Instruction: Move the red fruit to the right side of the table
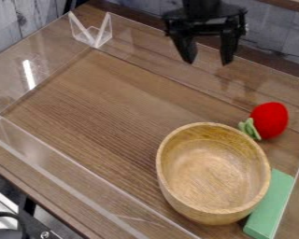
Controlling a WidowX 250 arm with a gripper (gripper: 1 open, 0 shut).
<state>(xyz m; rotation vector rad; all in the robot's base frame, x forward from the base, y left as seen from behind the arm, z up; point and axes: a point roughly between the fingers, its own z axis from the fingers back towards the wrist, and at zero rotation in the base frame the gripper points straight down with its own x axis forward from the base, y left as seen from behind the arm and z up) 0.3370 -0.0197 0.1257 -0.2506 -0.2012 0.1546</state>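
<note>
The two dark fingers (187,49) of the gripper (206,49) stand spread wide apart, pointing down, with nothing between them; they are released and hold no object. The gripper hangs above the far part of the table (115,103), near the back wall, and it is well apart from everything that lies on the wood.

The red fruit (269,119) rests on the tabletop at the right side, close to the right edge. It is round and bright red, and its green leafy tip (249,127) points toward the left and slightly toward the camera. The fruit lies just beside the far right rim of the wooden bowl (215,172); whether leaf and rim touch cannot be told.

The bowl is round, light in colour and upright, and it stands in the near right part of the table with nothing visible inside it. At its right, along the near right edge, lies a flat pale-green block (273,206), close against the bowl's side.

Low clear acrylic walls (46,56) edge the brown wood-grain surface, and a clear bracket (91,31) sits at the far left corner. The left half of the tabletop shows only wood grain and reflections.
</note>
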